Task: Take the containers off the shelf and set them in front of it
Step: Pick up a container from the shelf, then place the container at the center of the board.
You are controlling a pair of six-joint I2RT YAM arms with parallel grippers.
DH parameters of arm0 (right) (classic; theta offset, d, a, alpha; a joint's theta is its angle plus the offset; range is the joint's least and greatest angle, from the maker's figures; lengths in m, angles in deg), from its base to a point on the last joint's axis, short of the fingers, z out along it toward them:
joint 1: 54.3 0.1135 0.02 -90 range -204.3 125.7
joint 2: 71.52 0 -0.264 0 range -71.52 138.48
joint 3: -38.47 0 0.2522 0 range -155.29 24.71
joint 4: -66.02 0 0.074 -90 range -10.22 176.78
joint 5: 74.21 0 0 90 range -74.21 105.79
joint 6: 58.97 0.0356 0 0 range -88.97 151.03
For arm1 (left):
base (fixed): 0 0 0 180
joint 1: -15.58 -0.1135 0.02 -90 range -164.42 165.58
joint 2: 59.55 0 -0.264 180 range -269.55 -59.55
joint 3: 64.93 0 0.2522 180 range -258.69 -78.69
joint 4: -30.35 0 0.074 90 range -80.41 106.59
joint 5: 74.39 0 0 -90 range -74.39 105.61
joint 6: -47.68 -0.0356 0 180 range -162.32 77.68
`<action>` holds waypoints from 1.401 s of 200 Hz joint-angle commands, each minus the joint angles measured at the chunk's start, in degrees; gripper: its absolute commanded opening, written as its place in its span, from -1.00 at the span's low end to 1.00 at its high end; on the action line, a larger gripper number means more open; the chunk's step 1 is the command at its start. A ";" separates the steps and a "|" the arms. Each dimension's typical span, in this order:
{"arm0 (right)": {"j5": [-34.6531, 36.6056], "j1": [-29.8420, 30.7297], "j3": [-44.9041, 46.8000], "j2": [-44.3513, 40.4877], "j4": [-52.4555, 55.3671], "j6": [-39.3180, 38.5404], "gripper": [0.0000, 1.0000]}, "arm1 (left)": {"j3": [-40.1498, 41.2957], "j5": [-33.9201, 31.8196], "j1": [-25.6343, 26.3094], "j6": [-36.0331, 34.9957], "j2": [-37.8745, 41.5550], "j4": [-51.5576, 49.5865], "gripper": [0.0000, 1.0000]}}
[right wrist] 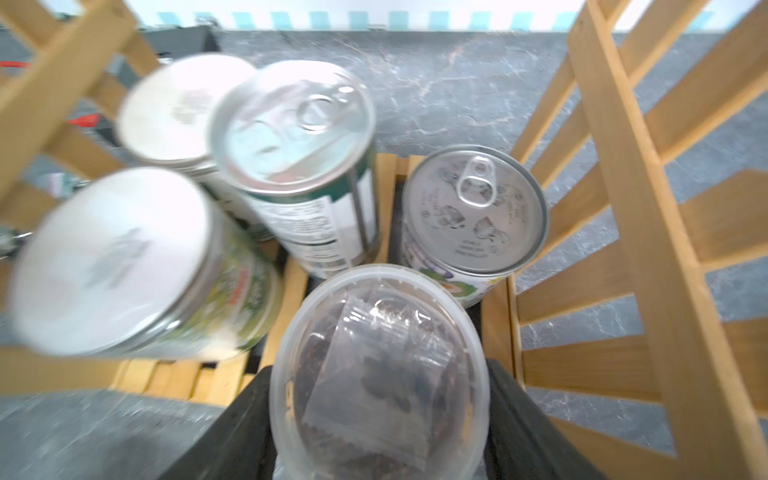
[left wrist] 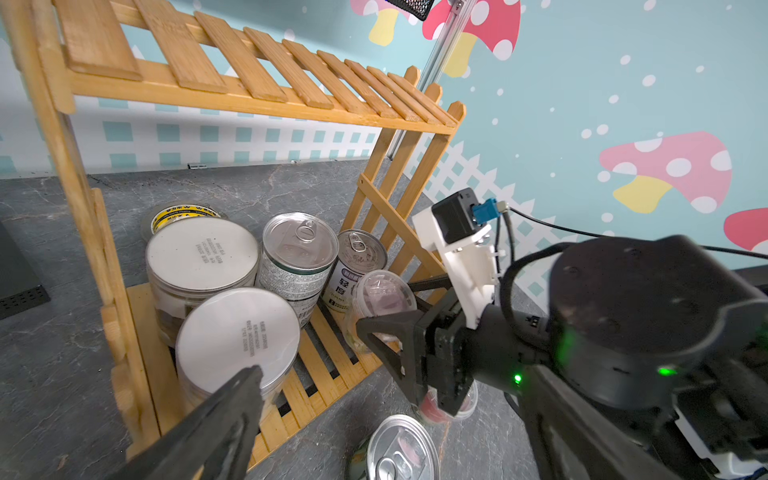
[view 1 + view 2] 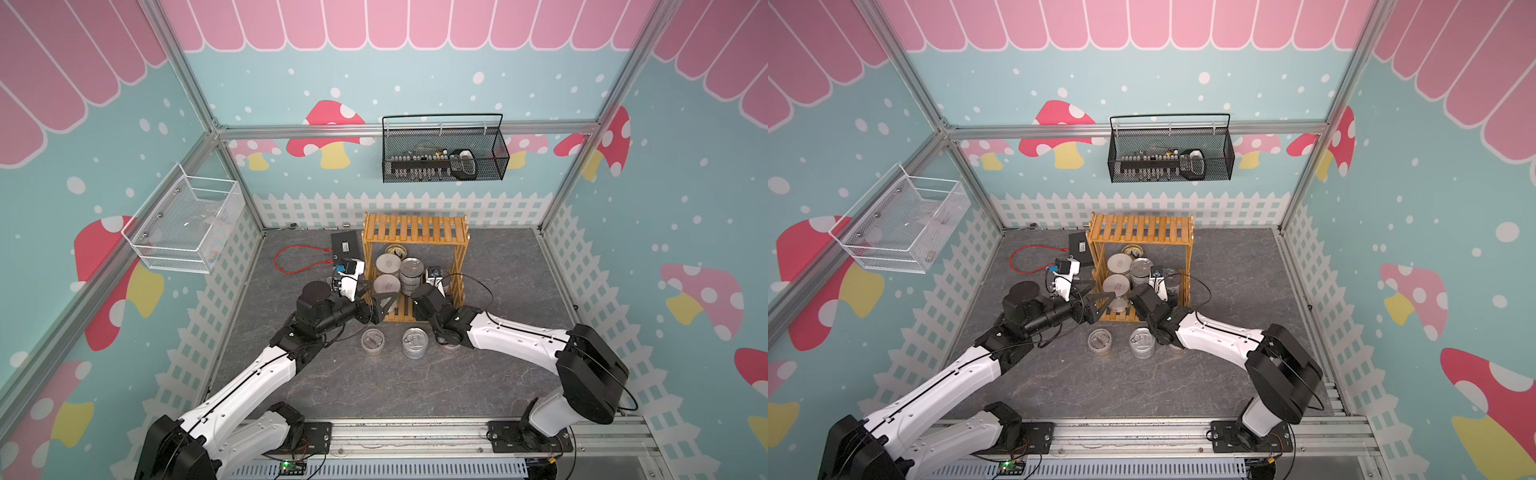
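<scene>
The right gripper has its two black jaws pressed on opposite sides of a small clear plastic tub with a cloudy snap-on lid. It holds the tub roughly upright at the front edge of the lower tier, probably so the dark bagged contents do not tip. Whether the tub rests on the slats or is lifted cannot be told. The left gripper is spread wide and empty, just beside the nearer white-lidded silver can, apparently lined up to take it. Packed close behind are a second white-lidded can, a tall green-labelled metal tin with a pull-tab and a slimmer white-labelled pull-tab tin. All stand on the honey-yellow slatted wooden shelf, whose upper tier is bare. In front of it, on the grey marbled tabletop, another clear tub and a shiny pull-tab tin are already set down, spaced apart.
</scene>
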 commanded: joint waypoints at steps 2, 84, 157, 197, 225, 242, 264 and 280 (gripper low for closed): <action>-2.64 3.44 0.86 -3.04 -3.30 -6.47 0.34 | 0.41 0.61 -0.49 -0.09 -0.15 0.82 0.98; 6.00 11.52 5.34 -16.55 18.10 4.14 0.35 | 0.38 1.07 -0.76 0.18 0.03 0.68 0.98; 8.84 10.10 12.78 -25.79 38.58 23.04 0.36 | 1.52 2.63 -0.68 1.14 0.82 0.64 0.98; 8.58 6.96 18.13 -29.59 37.83 28.49 0.36 | 2.58 2.92 0.10 1.66 2.19 0.58 0.98; 9.13 4.30 19.05 -32.24 35.57 26.75 0.37 | 2.80 2.98 0.86 1.76 2.33 0.46 0.98; 8.68 4.25 18.98 -33.86 32.32 23.06 0.36 | 2.96 2.64 0.99 1.74 2.34 0.40 0.98; 7.35 4.25 18.57 -33.74 26.56 17.59 0.37 | 2.71 2.54 1.00 1.67 1.77 0.46 0.98; 7.01 3.94 17.89 -31.04 25.26 16.37 0.38 | 2.67 2.83 0.97 1.57 1.44 0.56 0.98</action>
